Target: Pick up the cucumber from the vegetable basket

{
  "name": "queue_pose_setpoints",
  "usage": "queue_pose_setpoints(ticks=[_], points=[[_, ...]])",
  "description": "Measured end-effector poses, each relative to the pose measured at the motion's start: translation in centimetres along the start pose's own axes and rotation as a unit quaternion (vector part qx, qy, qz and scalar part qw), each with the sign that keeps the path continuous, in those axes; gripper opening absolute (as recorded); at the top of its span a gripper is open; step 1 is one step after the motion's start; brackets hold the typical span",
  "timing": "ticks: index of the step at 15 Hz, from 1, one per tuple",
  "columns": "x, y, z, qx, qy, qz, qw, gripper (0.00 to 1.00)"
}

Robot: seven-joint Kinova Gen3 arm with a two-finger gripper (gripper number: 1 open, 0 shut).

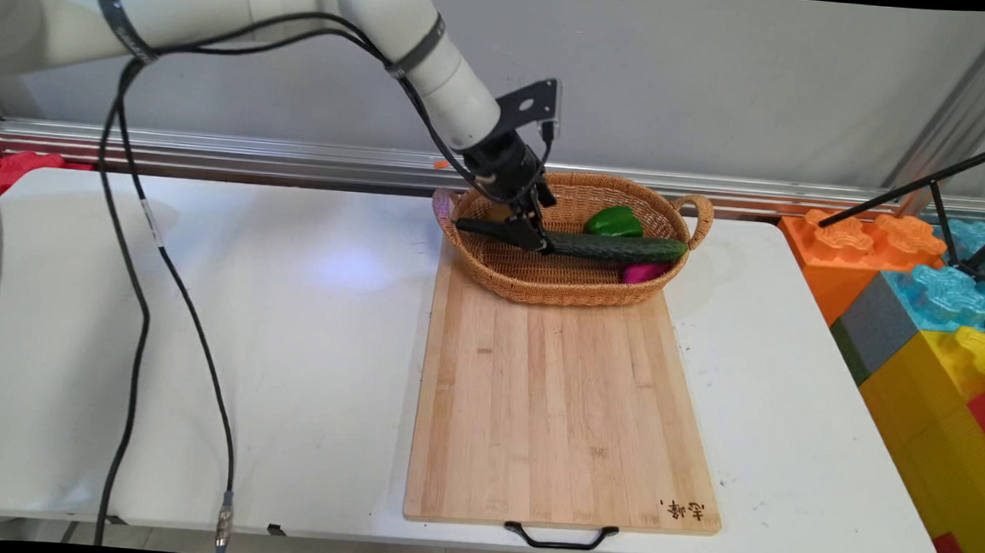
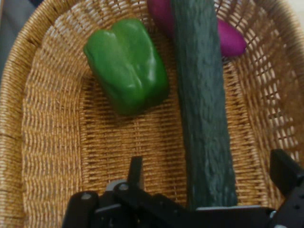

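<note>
- Two fingers (image 2: pixel 280 173) sit apart astride the cucumber (image 2: pixel 204 118), not clenched; gripper (image 1: pixel 535 236) is upper centre, inside the basket (image 1: pixel 560 291).
- You should centre on the cucumber, clear of pepper (image 2: pixel 128 64).

**White arm, black hand**

The arm (image 1: pixel 363 21) is made of glossy white rounded links, with dark bands ringing two of them. Black cables (image 1: pixel 141 289) hang from it, one ending in a metal plug. A black bracket sits above the black gripper (image 1: pixel 532 228), whose linkage carries what look like small round fasteners.
</note>
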Motion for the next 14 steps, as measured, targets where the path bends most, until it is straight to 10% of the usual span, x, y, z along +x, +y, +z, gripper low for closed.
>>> queue_pose_setpoints(ticks=[7,8,14], points=[[-0.2,-0.4,3.2,-0.003,-0.006,0.016,0.9999,1.0],[-0.3,-0.4,3.5,-0.003,-0.006,0.019,0.9998,0.0],[-0.1,-0.1,4.4,-0.008,0.0,0.026,0.9996,0.0]])
